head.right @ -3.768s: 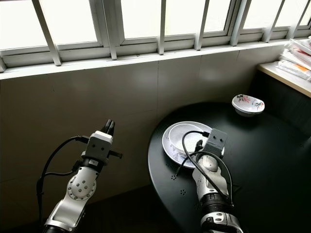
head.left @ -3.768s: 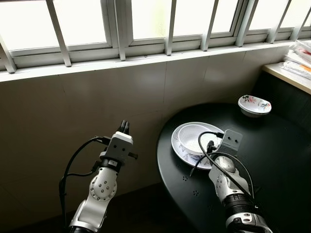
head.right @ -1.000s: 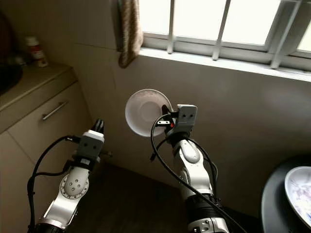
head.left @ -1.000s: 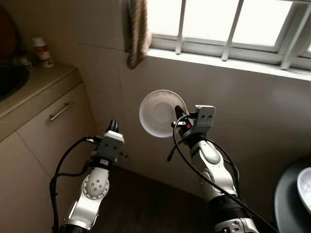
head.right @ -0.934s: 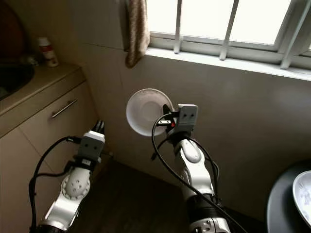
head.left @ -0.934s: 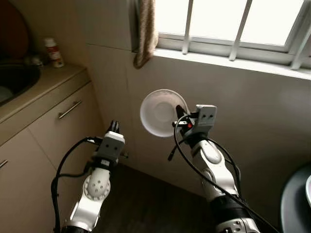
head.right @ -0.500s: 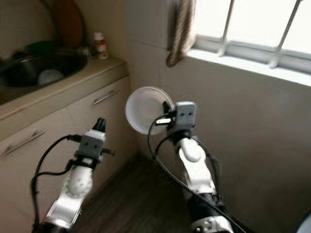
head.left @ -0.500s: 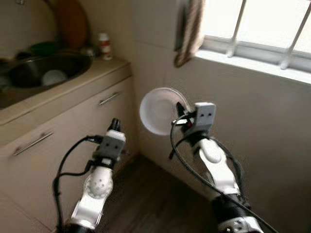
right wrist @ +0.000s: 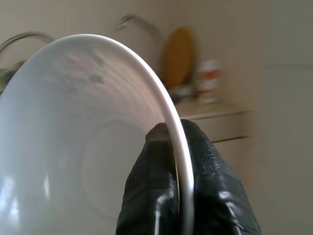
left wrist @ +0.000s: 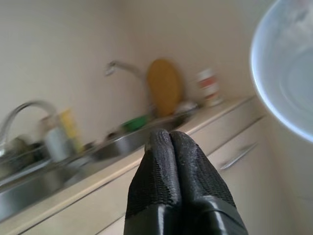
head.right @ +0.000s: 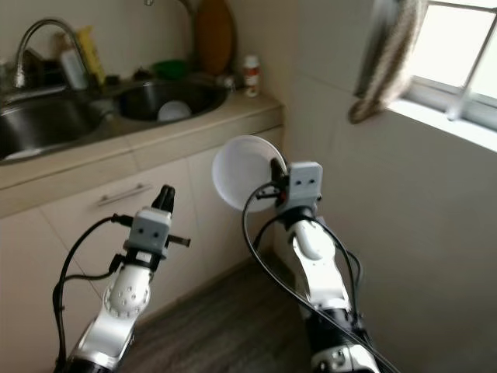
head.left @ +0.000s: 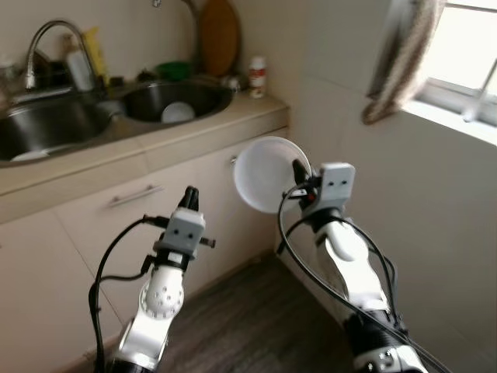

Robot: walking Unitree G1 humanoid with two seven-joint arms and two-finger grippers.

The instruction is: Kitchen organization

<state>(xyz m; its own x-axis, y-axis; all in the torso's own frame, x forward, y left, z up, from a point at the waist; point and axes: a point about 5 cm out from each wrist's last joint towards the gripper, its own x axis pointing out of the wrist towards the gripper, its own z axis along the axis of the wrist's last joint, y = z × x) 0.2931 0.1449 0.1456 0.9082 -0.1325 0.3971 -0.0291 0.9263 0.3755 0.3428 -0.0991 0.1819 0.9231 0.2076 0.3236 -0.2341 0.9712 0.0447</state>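
Right wrist view: white bowl (right wrist: 83, 142) pinched at rim between right hand (right wrist: 177, 134) fingers, carried on edge in air, short of sink (head.left: 167, 101) in surface (head.left: 194, 134). Judged stiff, glazed, slippery, breakable; rim grip best kept firm. Left hand (left wrist: 169, 142) pressed together, nothing held.

Open floor (head.left: 256, 311) lay ahead; cabinet front (head.left: 101, 225) blocked the left, tiled wall (head.left: 404, 194) the right.

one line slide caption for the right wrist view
Right hand pinching a white bowl's rim, sink counter ahead.
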